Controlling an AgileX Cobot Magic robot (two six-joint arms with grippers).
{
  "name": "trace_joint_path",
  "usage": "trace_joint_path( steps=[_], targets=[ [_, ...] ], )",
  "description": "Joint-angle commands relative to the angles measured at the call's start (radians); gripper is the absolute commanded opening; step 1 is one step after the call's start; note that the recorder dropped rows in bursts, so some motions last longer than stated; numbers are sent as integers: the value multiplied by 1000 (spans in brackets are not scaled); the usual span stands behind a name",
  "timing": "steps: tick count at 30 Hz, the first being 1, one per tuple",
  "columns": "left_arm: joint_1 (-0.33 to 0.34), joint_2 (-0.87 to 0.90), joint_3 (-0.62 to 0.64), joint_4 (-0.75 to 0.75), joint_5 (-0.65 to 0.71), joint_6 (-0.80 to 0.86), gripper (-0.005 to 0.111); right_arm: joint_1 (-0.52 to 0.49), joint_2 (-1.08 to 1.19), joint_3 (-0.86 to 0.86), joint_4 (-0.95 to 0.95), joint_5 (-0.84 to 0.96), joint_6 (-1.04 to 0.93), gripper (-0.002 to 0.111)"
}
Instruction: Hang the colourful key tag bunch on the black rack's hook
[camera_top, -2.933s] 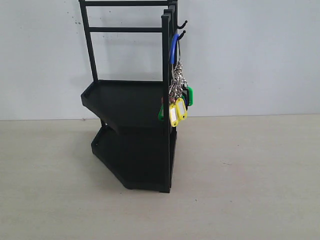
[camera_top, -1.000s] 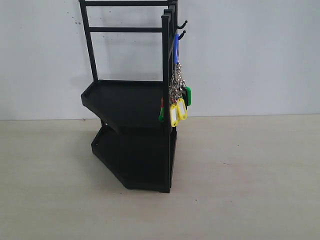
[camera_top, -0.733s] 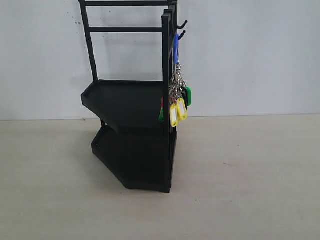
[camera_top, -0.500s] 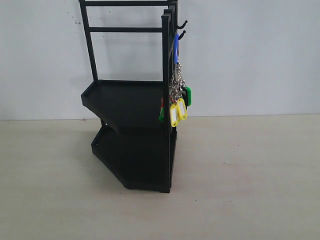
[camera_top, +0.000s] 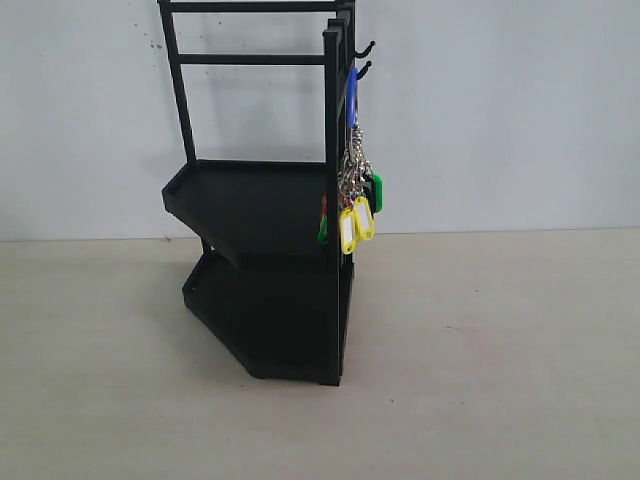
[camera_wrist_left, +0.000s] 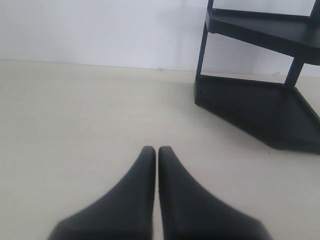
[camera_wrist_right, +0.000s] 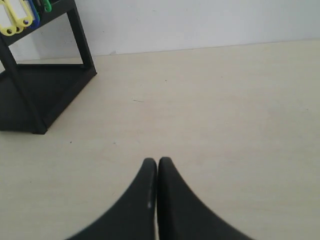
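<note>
**A:** Where is the colourful key tag bunch (camera_top: 353, 190)?

**B:** It hangs from the hook (camera_top: 364, 70), the lower of two on the front upright post of the black rack (camera_top: 255, 210). The blue-sleeved ring runs down close along the post. The metal chains drop below it, and the yellow, green and red tags dangle beside the edge of the upper tray, well above the desk (camera_top: 500, 350).

**A:** And the upper hook (camera_top: 366, 47)?

**B:** It sits just above the one carrying the ring.

**A:** How are the claws?

**B:** The left claw (camera_wrist_left: 156, 151), seen from its wrist camera, has its two black fingers pressed together tip to tip. It is over the pale desk, well apart from the rack's lower tray. The right claw (camera_wrist_right: 157, 161) is the same, fingers together over the desk. The rack's foot and the yellow tags show farther off in its view.

**A:** Does the bunch touch the post?

**B:** It hangs right against it in the exterior view, but I cannot tell whether they touch.
</note>
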Motion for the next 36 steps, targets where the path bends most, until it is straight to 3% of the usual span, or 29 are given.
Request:
trace_joint_path(
  steps=[1, 36],
  targets=[
    [1, -2, -1, 3, -4, 3, 4, -3, -7, 5, -11, 0, 0, 0],
    [1, -2, -1, 3, -4, 3, 4, -27, -7, 5, 12, 0, 0, 0]
  ],
)
